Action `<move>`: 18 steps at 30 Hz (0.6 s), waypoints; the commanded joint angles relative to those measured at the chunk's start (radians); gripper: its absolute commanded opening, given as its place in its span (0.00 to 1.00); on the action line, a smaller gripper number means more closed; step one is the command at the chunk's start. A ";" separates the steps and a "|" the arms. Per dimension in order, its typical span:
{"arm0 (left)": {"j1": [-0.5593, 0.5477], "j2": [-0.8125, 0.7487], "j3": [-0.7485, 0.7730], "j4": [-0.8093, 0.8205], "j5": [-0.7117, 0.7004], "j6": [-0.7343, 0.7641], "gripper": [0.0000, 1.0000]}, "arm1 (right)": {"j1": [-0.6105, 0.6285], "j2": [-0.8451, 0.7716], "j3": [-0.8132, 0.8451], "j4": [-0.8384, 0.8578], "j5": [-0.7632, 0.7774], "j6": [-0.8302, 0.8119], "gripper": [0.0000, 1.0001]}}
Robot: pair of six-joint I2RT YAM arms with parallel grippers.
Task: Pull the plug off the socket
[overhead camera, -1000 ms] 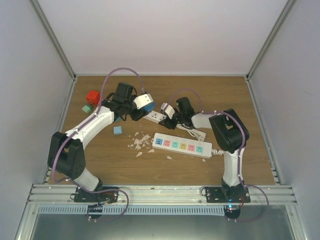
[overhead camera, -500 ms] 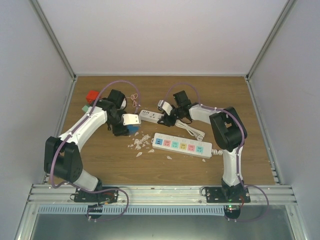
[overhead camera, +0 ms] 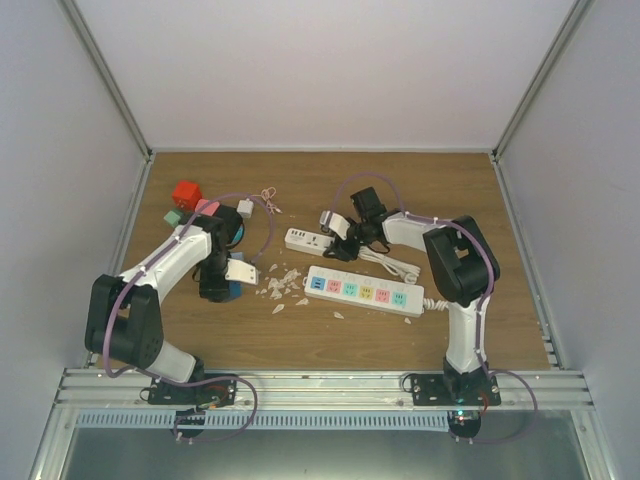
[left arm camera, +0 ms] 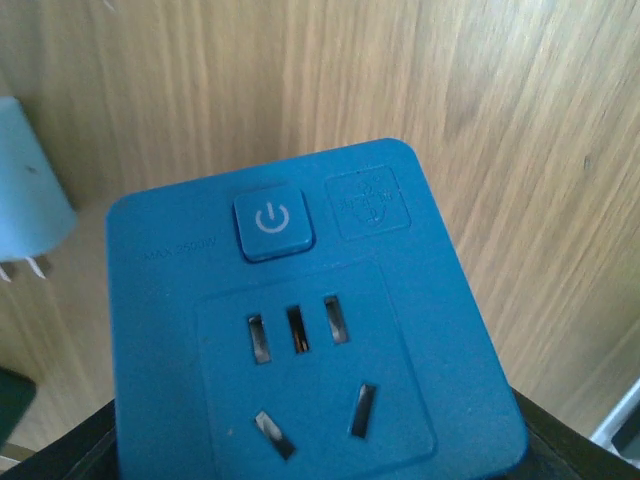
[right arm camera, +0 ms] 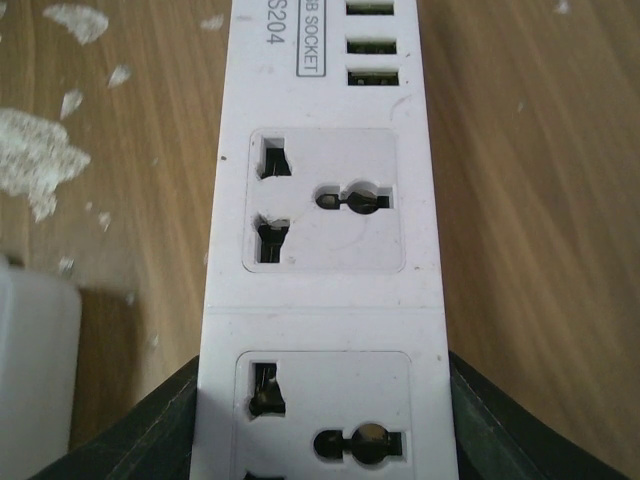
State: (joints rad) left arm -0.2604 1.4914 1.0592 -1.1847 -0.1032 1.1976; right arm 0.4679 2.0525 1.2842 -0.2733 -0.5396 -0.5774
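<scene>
The left gripper (overhead camera: 225, 284) has swung back to the near left, carrying the blue plug (left arm camera: 300, 330) well clear of the white power strip (right arm camera: 325, 200). Its jaws are clamped on the plug, which seems to hang just above the table (overhead camera: 400, 190). The right gripper (overhead camera: 341, 241) has its jaws clamped on the strip's sides.

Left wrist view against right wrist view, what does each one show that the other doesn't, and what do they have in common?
Only the left wrist view shows the blue socket cube with its power button, gripped in the left tool. Only the right wrist view shows the white power strip with its USB ports, gripped by the right tool, plus white crumbs on the wood. Both show the wooden tabletop, and neither shows a plug inserted.
</scene>
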 commanded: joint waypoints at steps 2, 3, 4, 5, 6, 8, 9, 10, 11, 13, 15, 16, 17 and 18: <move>0.009 0.019 -0.045 -0.005 -0.134 0.013 0.27 | -0.051 -0.039 -0.108 -0.146 0.082 -0.060 0.19; 0.009 0.027 -0.049 -0.007 -0.148 0.012 0.27 | -0.061 -0.047 -0.124 -0.147 0.085 -0.068 0.19; 0.009 0.034 -0.050 -0.007 -0.162 0.010 0.27 | -0.071 -0.057 -0.138 -0.148 0.088 -0.077 0.19; 0.009 0.041 -0.050 -0.009 -0.176 0.008 0.28 | -0.082 -0.069 -0.155 -0.147 0.092 -0.088 0.19; 0.009 0.049 -0.049 -0.015 -0.190 0.007 0.29 | -0.092 -0.079 -0.171 -0.147 0.099 -0.100 0.19; 0.009 0.063 -0.043 -0.026 -0.212 0.007 0.30 | -0.117 -0.099 -0.203 -0.148 0.105 -0.124 0.19; 0.009 0.072 -0.038 -0.032 -0.220 0.006 0.30 | -0.131 -0.108 -0.217 -0.154 0.102 -0.140 0.19; 0.009 0.084 -0.033 -0.042 -0.229 0.003 0.31 | -0.143 -0.118 -0.231 -0.160 0.101 -0.152 0.19; 0.009 0.095 -0.029 -0.055 -0.236 -0.003 0.32 | -0.155 -0.127 -0.246 -0.163 0.103 -0.164 0.19; 0.010 0.121 -0.024 -0.070 -0.255 -0.015 0.31 | -0.176 -0.145 -0.272 -0.170 0.110 -0.194 0.19; 0.009 0.149 -0.016 -0.085 -0.264 -0.028 0.33 | -0.201 -0.159 -0.296 -0.181 0.117 -0.221 0.19; 0.009 0.160 -0.012 -0.091 -0.272 -0.034 0.36 | -0.215 -0.166 -0.308 -0.183 0.118 -0.234 0.19; 0.009 0.170 -0.007 -0.090 -0.279 -0.037 0.39 | -0.230 -0.174 -0.318 -0.187 0.117 -0.246 0.19; 0.009 0.178 0.001 -0.090 -0.285 -0.040 0.42 | -0.248 -0.183 -0.328 -0.189 0.116 -0.257 0.19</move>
State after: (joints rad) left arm -0.2569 1.6318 1.0321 -1.2282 -0.3359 1.1778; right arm 0.2855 1.8709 1.0256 -0.3019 -0.5411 -0.7712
